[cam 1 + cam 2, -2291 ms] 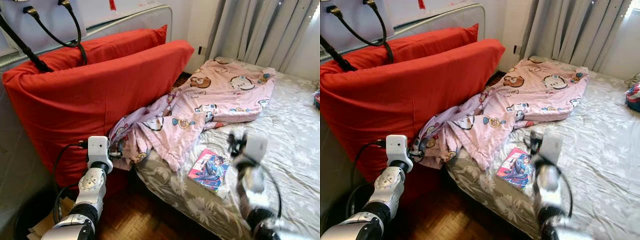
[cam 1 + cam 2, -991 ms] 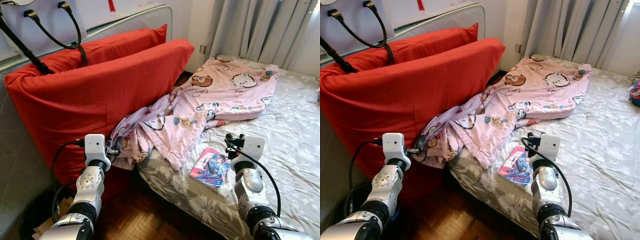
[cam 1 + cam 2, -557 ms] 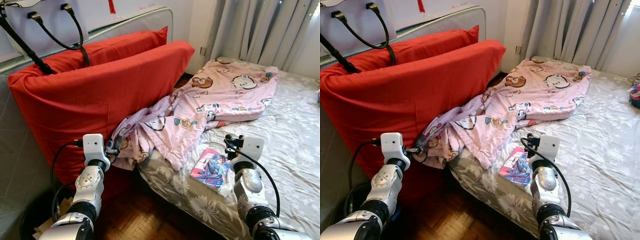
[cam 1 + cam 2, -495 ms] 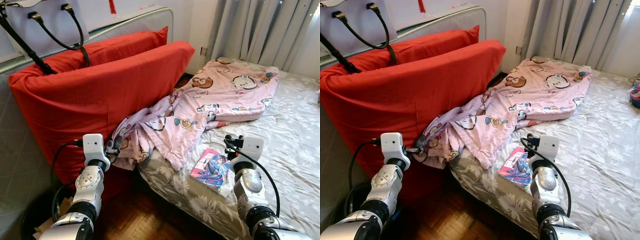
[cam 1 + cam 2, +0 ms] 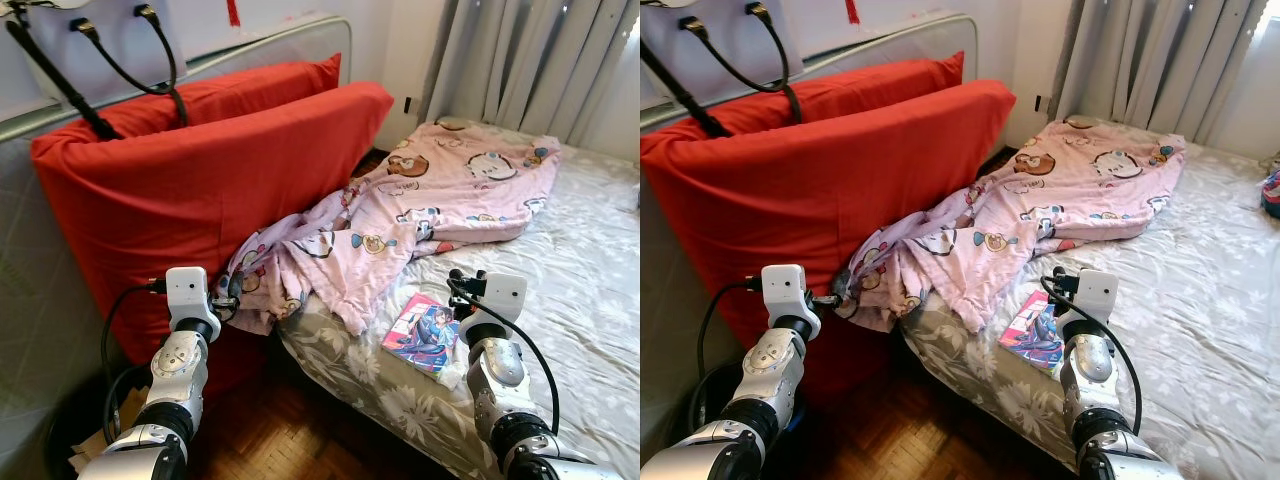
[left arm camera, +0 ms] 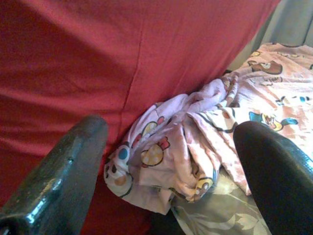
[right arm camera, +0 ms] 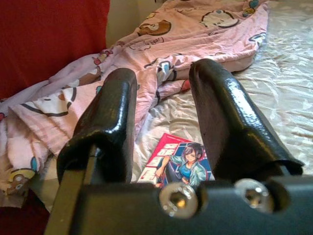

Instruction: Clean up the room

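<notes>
Two red cushions (image 5: 200, 190) stand on edge at the left, the far one mostly hidden behind the near one, and the black bag straps (image 5: 120, 60) above them are cut off at the top. One pink cartoon-print blanket (image 5: 420, 215) lies crumpled across the far left of my view of the bed (image 5: 1200, 300); its near end spills off the mattress edge and bunches against the near cushion, where its folds hide what lies under. One comic book (image 5: 422, 332) with a drawn figure on its cover lies flat on the grey floral sheet, near the bed's edge, apart from the blanket. My left gripper (image 6: 171, 161) is spread wide, empty, just before the hanging bunch. My right gripper (image 7: 164, 105), fingers parted and holding nothing, hovers just beside the book.
</notes>
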Tool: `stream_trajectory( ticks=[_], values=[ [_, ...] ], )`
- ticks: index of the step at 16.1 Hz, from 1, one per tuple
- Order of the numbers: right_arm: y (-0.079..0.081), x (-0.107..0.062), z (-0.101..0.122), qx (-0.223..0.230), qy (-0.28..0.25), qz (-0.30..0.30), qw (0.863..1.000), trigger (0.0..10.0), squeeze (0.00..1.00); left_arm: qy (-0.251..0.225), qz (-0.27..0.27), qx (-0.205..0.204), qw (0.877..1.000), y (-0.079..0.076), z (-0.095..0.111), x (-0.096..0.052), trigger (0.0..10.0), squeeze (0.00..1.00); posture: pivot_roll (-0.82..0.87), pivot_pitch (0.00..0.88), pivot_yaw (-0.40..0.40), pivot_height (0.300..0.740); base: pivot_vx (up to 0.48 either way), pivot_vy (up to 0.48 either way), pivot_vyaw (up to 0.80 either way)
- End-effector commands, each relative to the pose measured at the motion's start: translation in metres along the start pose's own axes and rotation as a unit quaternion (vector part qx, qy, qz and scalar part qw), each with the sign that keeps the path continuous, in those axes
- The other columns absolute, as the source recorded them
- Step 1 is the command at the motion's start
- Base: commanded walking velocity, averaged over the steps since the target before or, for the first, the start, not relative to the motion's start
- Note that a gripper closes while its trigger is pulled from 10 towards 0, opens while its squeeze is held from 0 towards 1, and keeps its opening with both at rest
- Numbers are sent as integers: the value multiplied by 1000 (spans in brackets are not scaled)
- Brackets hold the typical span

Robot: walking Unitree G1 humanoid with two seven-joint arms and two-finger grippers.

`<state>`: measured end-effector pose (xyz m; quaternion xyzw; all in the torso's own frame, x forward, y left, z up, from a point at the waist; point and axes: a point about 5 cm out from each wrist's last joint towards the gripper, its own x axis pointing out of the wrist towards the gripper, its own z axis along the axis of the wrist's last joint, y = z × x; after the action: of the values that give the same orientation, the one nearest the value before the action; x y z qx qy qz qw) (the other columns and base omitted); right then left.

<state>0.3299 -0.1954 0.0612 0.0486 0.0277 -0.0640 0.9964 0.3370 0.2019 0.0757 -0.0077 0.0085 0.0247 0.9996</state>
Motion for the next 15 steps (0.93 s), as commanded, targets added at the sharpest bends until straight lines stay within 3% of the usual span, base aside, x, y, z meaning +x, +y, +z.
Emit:
stream_trajectory(
  ticks=[1,15],
  values=[
    [1,-1,0,0,-6,0,1000,10000,0,-11,-4,1,1000,-2,10,7,10000,0,-10,0,-32,693,0,0,0],
    [5,0,-5,-10,23,5,1000,10000,0,-15,-17,3,1000,-8,9,6,10000,0,-15,0,-24,673,0,0,0]
  ],
)
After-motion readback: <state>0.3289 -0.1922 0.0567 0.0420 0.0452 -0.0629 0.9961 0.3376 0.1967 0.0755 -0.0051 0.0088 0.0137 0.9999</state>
